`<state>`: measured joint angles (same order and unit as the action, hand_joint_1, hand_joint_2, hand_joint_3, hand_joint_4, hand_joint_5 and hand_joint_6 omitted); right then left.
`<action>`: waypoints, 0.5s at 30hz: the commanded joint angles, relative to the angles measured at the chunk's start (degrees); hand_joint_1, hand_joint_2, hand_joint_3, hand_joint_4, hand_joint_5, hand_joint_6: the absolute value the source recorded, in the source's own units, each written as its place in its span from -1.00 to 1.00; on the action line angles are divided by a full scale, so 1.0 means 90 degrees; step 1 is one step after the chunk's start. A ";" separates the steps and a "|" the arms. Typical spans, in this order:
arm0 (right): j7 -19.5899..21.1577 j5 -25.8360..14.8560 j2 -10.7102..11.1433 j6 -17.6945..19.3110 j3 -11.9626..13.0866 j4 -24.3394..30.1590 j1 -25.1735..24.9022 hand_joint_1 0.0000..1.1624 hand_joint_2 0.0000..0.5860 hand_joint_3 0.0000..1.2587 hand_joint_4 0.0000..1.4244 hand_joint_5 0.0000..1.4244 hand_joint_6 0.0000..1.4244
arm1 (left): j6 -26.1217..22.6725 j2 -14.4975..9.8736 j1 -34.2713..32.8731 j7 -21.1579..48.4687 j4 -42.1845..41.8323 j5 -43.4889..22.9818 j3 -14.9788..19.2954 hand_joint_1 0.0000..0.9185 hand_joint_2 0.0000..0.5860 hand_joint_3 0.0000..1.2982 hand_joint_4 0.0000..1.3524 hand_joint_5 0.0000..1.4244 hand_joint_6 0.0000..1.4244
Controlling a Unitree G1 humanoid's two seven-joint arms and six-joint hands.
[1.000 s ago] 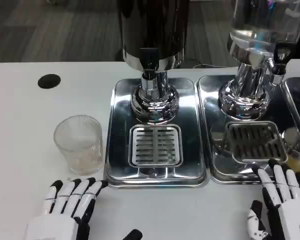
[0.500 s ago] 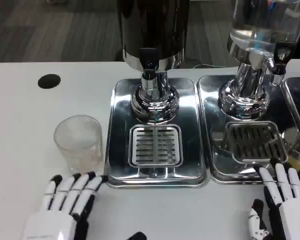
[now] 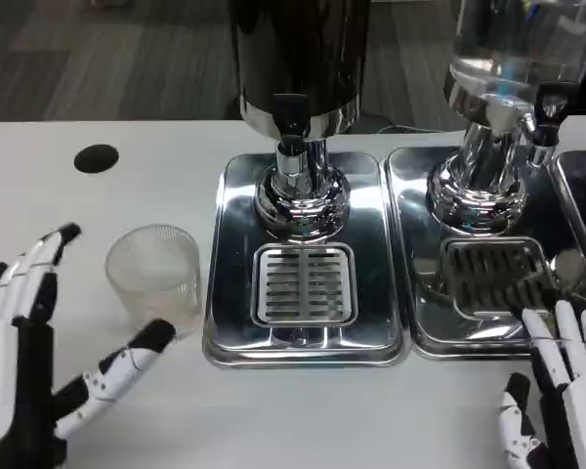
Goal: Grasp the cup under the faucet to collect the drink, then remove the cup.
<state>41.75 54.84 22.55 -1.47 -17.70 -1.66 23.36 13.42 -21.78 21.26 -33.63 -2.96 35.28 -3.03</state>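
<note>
Your left hand point(image 3: 24, 357) has swung open beside the ribbed clear glass cup point(image 3: 154, 278), ungrasped, still off the silver drip tray's point(image 3: 230, 259) left edge; filling and removal remain, right hand point(image 3: 566, 391) open, empty.

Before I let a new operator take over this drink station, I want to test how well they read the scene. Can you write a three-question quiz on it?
1. True or false: the ribbed clear cup stands on the drip grate under the dark dispenser's faucet.
2. Which hand is spread open beside the cup? A) left hand B) right hand
3. Fill in: the cup stands on the white ____, left of the steel tray.

Key:
1. False; it stands on the table beside the tray.
2. A.
3. table.
</note>
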 commanded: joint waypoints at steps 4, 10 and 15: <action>-0.0082 -0.0020 0.0045 0.0032 0.0121 0.0132 0.0122 -0.90 0.93 -0.80 -1.00 -1.00 -1.00 | -0.0162 0.0035 -0.0975 0.0691 0.0916 -0.0463 0.0200 -1.00 -0.91 -0.76 -1.00 -0.80 -0.86; -0.0138 -0.0037 0.0038 0.0049 0.0180 0.0207 0.0191 -0.90 0.93 -0.80 -1.00 -1.00 -1.00 | -0.0566 0.0114 -0.1802 0.1070 0.1653 -0.0286 0.0046 -1.00 -0.93 -0.77 -1.00 -0.79 -0.84; -0.0126 -0.0104 0.0045 0.0114 0.0236 0.0161 0.0247 -0.90 0.91 -0.80 -1.00 -1.00 -1.00 | -0.1058 0.0040 -0.2303 0.1412 0.1822 -0.0177 -0.0103 -1.00 -0.94 -0.80 -1.00 -0.79 -0.83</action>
<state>40.88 54.48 22.64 -1.13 -16.24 -0.09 25.02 6.15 -20.93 3.39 -22.96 11.98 32.90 -3.40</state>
